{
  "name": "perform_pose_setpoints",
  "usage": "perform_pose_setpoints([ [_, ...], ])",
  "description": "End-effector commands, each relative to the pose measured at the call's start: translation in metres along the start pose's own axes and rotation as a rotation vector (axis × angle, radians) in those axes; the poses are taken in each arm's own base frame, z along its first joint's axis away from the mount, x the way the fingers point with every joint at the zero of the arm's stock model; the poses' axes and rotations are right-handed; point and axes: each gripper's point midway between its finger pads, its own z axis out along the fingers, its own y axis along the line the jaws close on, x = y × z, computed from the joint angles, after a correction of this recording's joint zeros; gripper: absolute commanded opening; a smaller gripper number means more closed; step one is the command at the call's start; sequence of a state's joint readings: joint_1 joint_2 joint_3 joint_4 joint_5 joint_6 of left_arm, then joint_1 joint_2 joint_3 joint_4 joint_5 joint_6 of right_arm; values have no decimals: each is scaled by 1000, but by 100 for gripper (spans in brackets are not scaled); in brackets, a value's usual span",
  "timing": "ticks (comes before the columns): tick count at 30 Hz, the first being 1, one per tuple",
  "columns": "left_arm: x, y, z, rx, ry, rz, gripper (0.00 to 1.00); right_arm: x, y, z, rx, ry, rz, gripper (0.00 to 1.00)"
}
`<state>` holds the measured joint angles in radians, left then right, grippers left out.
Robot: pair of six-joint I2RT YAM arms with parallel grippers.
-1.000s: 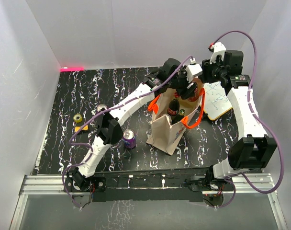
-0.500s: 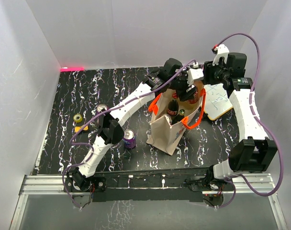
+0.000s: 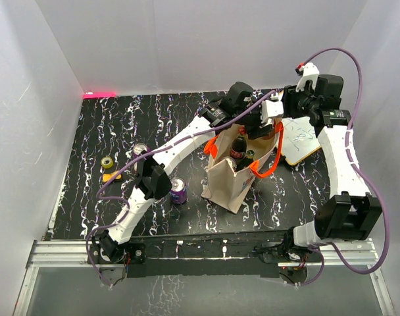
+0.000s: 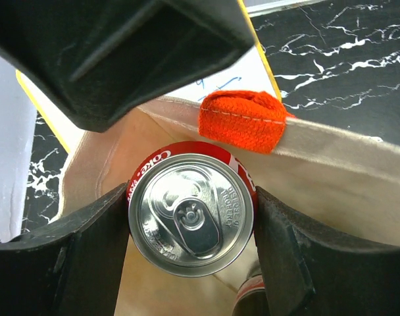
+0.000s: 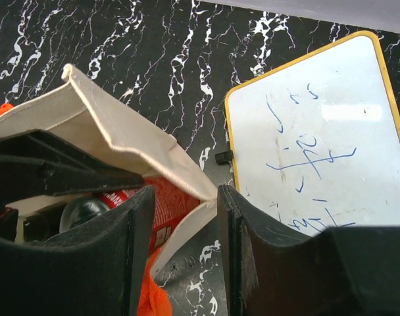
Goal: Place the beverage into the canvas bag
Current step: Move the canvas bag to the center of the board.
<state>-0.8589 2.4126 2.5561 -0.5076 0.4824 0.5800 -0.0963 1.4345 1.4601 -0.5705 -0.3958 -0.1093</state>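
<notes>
Lower Coke can (image 4: 191, 214), clamped in left gripper (image 4: 190, 227), straight into canvas bag (image 4: 345, 171), clear of orange handle (image 4: 239, 120). Mind right gripper (image 5: 185, 227), parted astride rim (image 5: 131, 122).

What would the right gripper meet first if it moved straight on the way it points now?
Most likely the rim of the tall beige canvas bag: its folded corner lies between the jaws of the right gripper. Depth is unclear.
</notes>
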Motion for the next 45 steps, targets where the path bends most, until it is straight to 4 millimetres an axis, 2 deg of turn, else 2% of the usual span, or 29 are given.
perform_pose_setpoints([
  [1, -62, 34, -24, -148, -143, 124, 0, -26, 11, -22, -31, -108, -44, 46],
  [4, -75, 40, -36, -184, -159, 142, 0, -42, 21, -30, -72, -172, -72, 48],
  [7, -92, 45, -57, -223, -175, 153, 0, -58, 27, -36, -97, -218, -83, 50],
  [13, -123, 45, -100, -266, -213, 134, 0, -62, 24, -28, -100, -203, -57, 54],
  [24, -171, 58, -167, -406, -304, 80, 0, -92, 25, -23, -129, -247, -40, 56],
  [27, -177, 68, -193, -505, -295, 79, 0, -100, 26, -23, -141, -258, -35, 56],
  [29, -182, 78, -217, -605, -287, 88, 0, -101, 25, -20, -141, -249, -26, 56],
  [32, -172, 96, -247, -770, -227, 101, 0, -94, 26, -19, -152, -206, -8, 55],
  [34, -156, 107, -265, -858, -177, 90, 0, -84, 28, -19, -151, -168, 2, 56],
  [37, -123, 119, -283, -919, -117, 36, 0, -72, 41, -21, -185, -138, -54, 60],
  [40, -90, 132, -300, -962, -73, -27, 0, -75, 55, -22, -214, -160, -160, 64],
  [43, -57, 141, -314, -992, -31, -94, 0, -76, 65, -13, -254, -131, -223, 67],
  [45, -40, 142, -318, -996, -9, -126, 0, -70, 80, -1, -299, -80, -242, 69],
])
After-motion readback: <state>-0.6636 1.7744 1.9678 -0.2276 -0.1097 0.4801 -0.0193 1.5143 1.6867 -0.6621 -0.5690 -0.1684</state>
